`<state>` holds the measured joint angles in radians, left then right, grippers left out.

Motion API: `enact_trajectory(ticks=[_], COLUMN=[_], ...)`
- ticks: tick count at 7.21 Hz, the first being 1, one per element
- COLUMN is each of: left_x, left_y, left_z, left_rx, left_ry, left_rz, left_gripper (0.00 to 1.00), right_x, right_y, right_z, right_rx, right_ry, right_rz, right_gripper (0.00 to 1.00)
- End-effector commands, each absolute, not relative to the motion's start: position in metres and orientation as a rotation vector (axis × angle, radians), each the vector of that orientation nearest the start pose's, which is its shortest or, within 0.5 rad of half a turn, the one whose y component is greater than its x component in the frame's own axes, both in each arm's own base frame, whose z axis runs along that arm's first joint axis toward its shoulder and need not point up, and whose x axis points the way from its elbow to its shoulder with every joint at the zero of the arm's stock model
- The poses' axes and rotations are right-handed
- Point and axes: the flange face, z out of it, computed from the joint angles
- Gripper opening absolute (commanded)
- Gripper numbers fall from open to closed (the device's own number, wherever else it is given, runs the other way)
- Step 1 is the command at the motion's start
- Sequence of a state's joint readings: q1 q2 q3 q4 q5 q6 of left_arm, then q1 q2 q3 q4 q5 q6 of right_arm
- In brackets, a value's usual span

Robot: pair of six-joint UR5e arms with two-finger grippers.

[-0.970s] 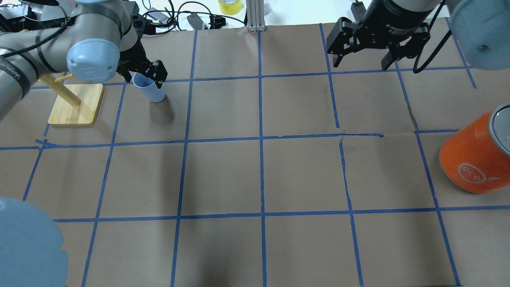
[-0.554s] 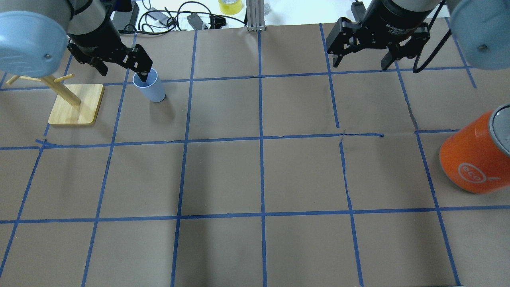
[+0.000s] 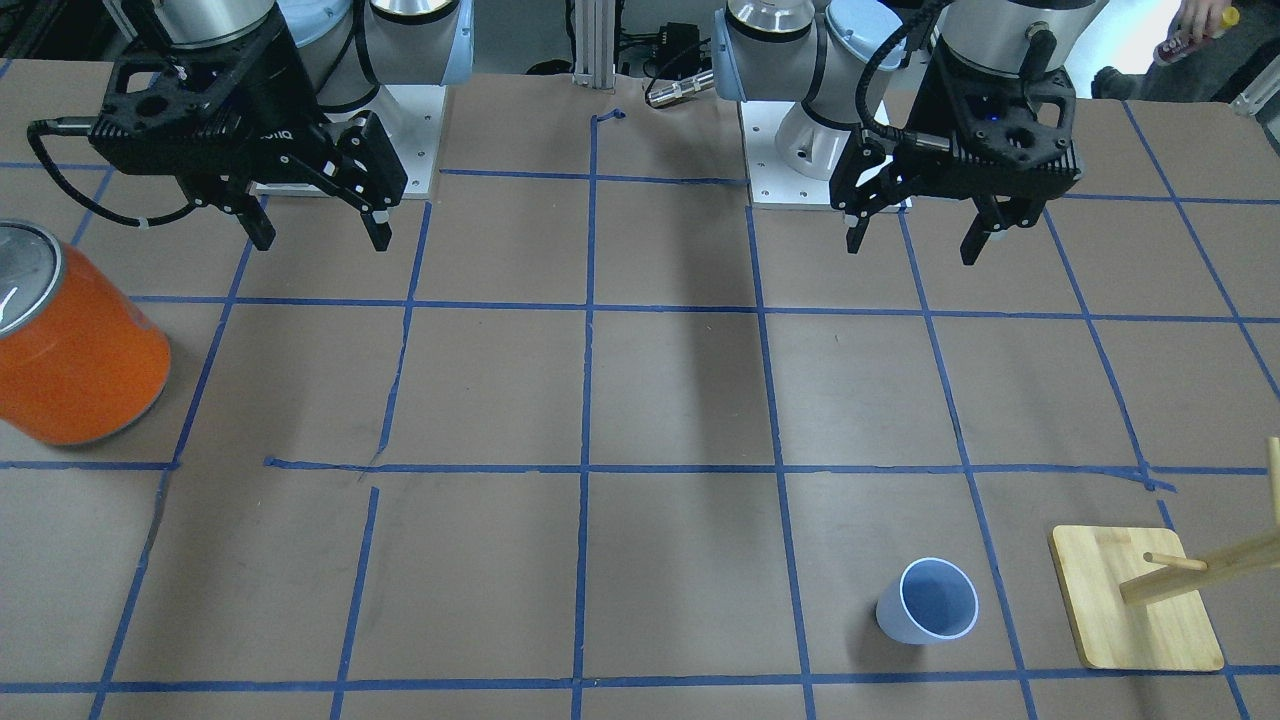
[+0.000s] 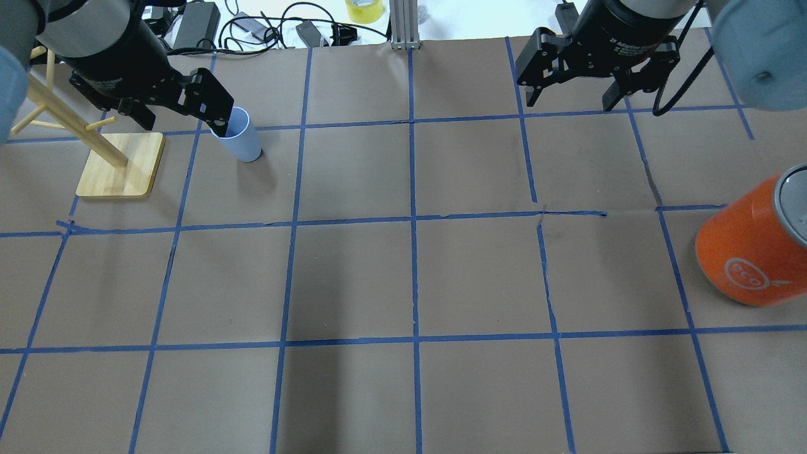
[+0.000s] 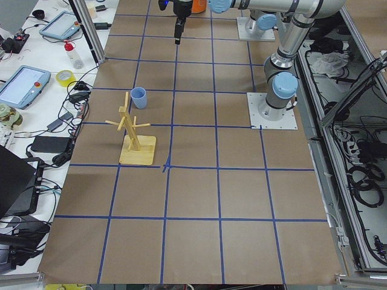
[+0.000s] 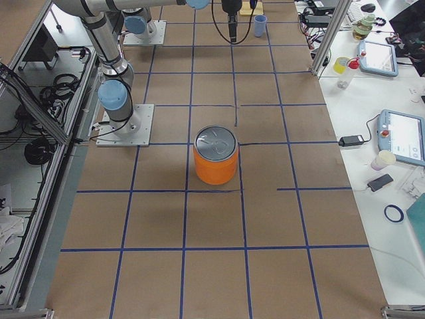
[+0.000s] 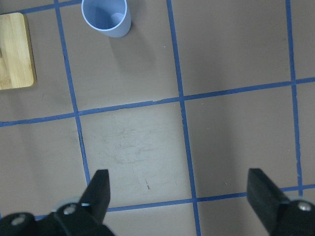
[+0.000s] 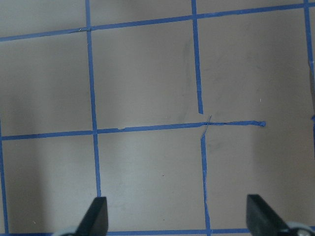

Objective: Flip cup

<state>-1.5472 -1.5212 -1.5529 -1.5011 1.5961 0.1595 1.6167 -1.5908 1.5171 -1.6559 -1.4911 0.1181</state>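
The pale blue cup [image 3: 928,600] stands upright, mouth up, on the brown table beside the wooden rack. It also shows in the overhead view [image 4: 238,140], the left wrist view [image 7: 105,17] and both side views [image 5: 138,96] [image 6: 259,25]. My left gripper [image 3: 912,248] is open and empty. It hangs high above the table, well back from the cup toward the robot's base. In the overhead view [image 4: 183,123] one finger overlaps the cup's rim only by line of sight. My right gripper [image 3: 322,240] [image 4: 569,101] is open and empty, raised over the table.
A large orange cylinder with a silver top [image 4: 750,249] [image 3: 75,350] stands on the robot's right side. A wooden peg rack on a square base [image 4: 120,164] [image 3: 1135,600] stands just left of the cup. Cables [image 4: 265,25] and a yellow tape roll [image 4: 364,9] lie beyond the table's far edge.
My left gripper has lifted off the cup and pulled up and back toward the base. The cup stays upright where it was. The right arm has not moved.
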Motion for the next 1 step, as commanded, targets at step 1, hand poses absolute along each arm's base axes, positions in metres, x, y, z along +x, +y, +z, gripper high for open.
enact_trajectory(ticks=[1], left_x=[-0.1201], left_y=[-0.4818], left_z=[0.5262], left_rx=[0.219], left_ry=[3.093], left_rz=[-0.206], left_gripper=[1.00], right_x=[0.1639], right_y=[-0.4897], right_z=[0.5339], right_rx=[0.100], right_ry=[3.039], right_rz=[-0.230], right_gripper=[1.00])
